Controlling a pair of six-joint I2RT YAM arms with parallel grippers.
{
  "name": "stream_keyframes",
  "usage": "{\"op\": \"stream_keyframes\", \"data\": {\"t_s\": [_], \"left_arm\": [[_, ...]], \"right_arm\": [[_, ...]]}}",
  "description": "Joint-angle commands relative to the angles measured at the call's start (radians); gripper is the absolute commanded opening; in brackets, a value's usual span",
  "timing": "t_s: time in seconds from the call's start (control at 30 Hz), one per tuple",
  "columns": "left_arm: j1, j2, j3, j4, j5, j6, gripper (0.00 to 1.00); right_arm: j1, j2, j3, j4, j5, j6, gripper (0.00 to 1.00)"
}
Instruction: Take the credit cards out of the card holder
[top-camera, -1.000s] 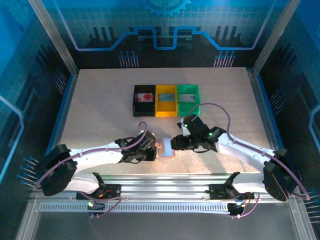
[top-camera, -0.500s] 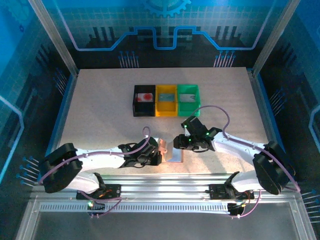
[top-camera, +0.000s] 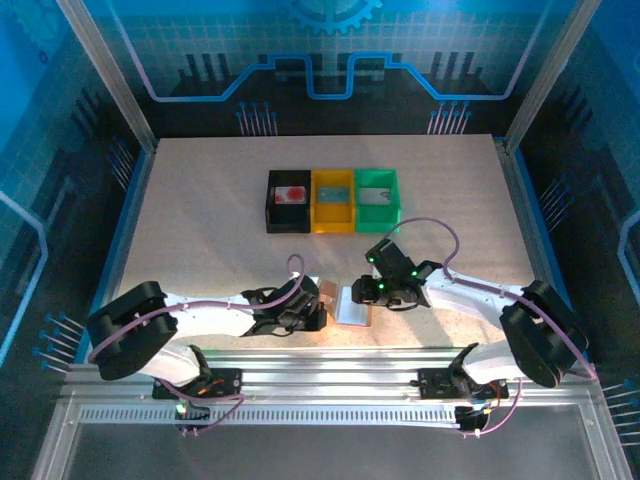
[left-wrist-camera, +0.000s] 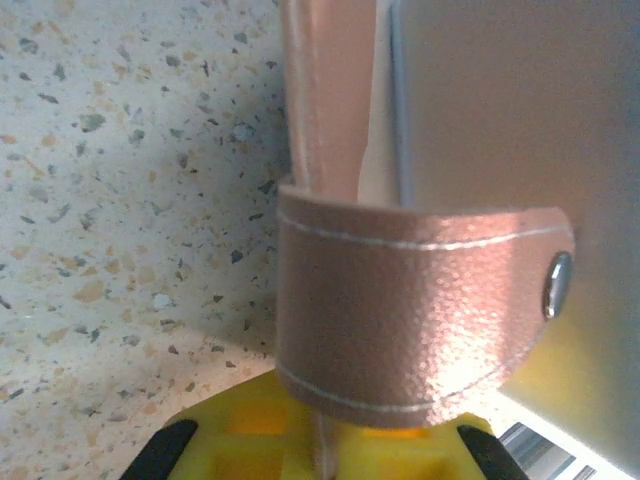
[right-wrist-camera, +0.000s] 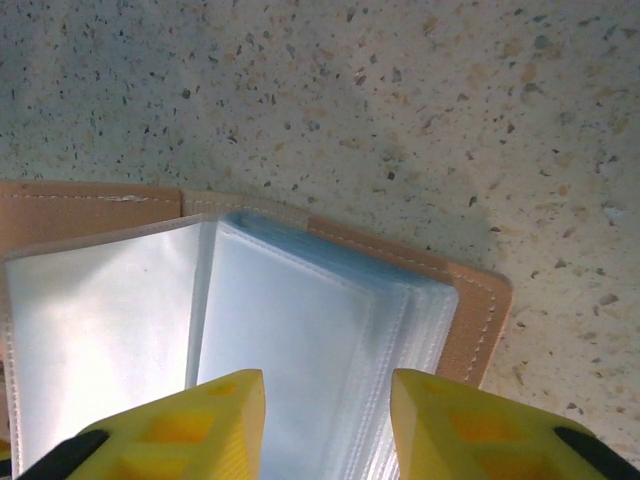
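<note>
The card holder, a salmon-pink wallet, lies open near the table's front edge between both arms. My left gripper is shut on its snap strap, with the yellow fingers pinching the strap's edge from below. My right gripper hovers open over the clear plastic sleeves, which fan out above the pink cover. No card shows in those sleeves. A red credit card lies in the black bin, and a teal one in the yellow bin.
Three square bins stand in a row mid-table: black, yellow and green, the green one holding a pale card. The metal rail runs just in front of the wallet. Speckled tabletop spreads to the left and right.
Both grippers and the wallet have shifted toward the near edge and slightly right. The wallet now lies flatter, and the right arm has drawn in closer over it.
</note>
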Motion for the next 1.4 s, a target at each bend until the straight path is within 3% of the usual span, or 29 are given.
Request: {"op": "stream_keyframes", "data": {"t_s": [0.0, 0.27, 0.47, 0.67, 0.87, 1.2, 1.37], "left_arm": [[-0.010, 0.009, -0.021, 0.000, 0.015, -0.011, 0.00], [-0.013, 0.014, -0.019, 0.004, 0.014, -0.013, 0.00], [-0.015, 0.002, -0.026, 0.000, 0.004, -0.020, 0.00], [-0.015, 0.010, -0.029, 0.012, 0.005, -0.022, 0.00], [-0.015, 0.019, -0.029, 0.022, 0.010, -0.024, 0.00], [-0.015, 0.019, -0.035, 0.032, 0.010, -0.025, 0.00], [-0.015, 0.029, -0.031, 0.038, 0.014, -0.026, 0.00]], "right_arm": [[0.014, 0.009, -0.011, 0.017, 0.010, 0.012, 0.37], [0.034, 0.004, 0.009, 0.003, 0.012, 0.000, 0.35], [0.034, -0.044, 0.014, -0.078, 0.127, -0.032, 0.38], [0.050, -0.013, 0.001, -0.044, 0.094, -0.018, 0.37], [0.077, 0.018, 0.015, -0.021, 0.086, -0.017, 0.30], [0.082, 0.024, 0.025, -0.080, 0.189, -0.032, 0.32], [0.092, 0.044, 0.022, -0.041, 0.149, -0.025, 0.31]]}}
